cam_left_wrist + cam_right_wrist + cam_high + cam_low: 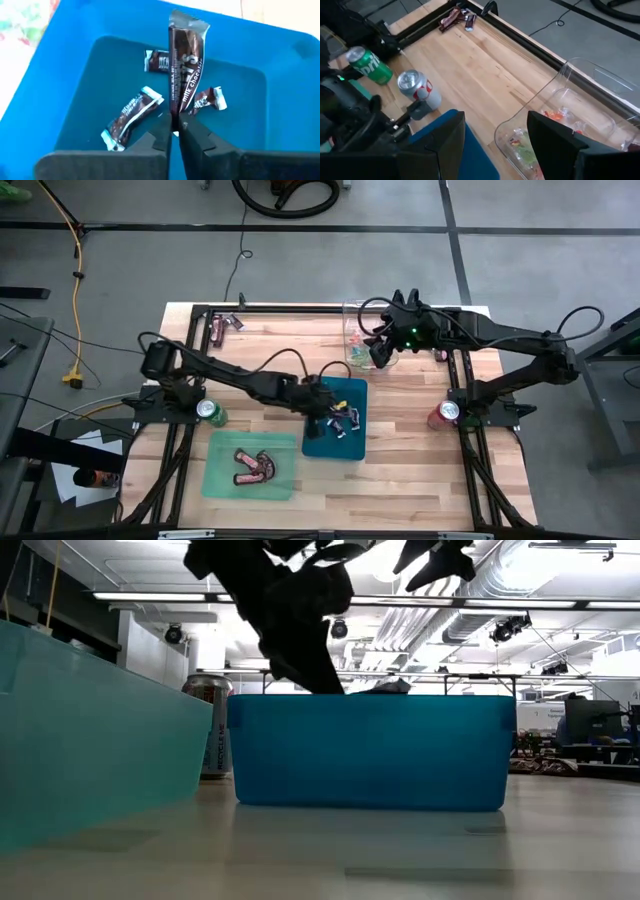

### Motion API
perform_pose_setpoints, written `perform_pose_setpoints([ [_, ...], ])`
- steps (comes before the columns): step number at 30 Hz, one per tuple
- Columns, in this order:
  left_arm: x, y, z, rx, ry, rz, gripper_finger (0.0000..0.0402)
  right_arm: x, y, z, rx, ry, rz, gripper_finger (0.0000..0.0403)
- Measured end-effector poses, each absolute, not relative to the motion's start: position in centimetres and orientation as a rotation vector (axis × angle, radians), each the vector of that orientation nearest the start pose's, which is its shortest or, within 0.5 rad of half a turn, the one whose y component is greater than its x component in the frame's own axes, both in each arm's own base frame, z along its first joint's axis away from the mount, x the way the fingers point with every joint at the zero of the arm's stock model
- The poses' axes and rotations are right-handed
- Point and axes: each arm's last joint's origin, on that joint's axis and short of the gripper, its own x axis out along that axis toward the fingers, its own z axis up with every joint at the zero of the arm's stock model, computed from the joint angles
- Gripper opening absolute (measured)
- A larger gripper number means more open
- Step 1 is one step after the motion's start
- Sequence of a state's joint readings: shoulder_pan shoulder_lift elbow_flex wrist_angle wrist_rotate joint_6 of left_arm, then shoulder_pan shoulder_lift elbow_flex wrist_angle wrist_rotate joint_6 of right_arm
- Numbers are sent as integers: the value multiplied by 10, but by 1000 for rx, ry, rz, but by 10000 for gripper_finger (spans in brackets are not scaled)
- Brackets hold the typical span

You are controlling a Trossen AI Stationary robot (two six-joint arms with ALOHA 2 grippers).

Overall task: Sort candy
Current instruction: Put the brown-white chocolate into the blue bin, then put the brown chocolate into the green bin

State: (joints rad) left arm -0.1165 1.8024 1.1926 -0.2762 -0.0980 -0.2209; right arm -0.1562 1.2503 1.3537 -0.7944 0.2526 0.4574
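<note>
We are holding our left end effector (175, 131) over the blue bin (280, 65), its fingers pressed together on the lower end of a dark brown milk chocolate bar (186, 65) that is standing upright between them. In the left wrist view, three more dark wrapped pieces (131, 117) are lying on the floor of that bin, spread apart around the held bar. From above, the left end effector (322, 402) is sitting over the left part of the blue bin (352, 442), in the middle of the table (420, 470).

We are keeping our right end effector (495, 135) over the far side of the table, its two fingers standing about half open with nothing between them. It is hanging just beside a clear plastic container (580, 85), and small bright red and green sweets (522, 145) are lying inside it. In the high view this container (352, 320) is sitting at the table's far edge, next to the right end effector (383, 352).

Toward the near-left of the table, a pale green tray (222, 480) is carrying a few red-brown bars (255, 466). More dark wrapped candy (224, 326) is lying loose at the far-left corner of the table.

A green soda can (209, 411) is standing by the left arm's base, and a red soda can (444, 413) is standing by the right arm's base. In the low view we are seeing the side walls of the blue bin and the green tray, with a can (207, 725) behind the tray.
</note>
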Motion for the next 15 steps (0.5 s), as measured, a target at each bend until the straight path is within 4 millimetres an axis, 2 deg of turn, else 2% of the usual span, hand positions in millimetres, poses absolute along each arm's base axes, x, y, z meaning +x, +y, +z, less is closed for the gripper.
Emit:
perform_pose_setpoints([
  [8,381,-43,211,-167,868,56,111,242,-45,376,334,639,-527,209],
  [10,383,-41,219,-172,857,59,138,242,-45,375,327,647,-525,209],
  [15,370,-26,250,-177,910,97,191,239,-46,373,373,664,-563,209],
])
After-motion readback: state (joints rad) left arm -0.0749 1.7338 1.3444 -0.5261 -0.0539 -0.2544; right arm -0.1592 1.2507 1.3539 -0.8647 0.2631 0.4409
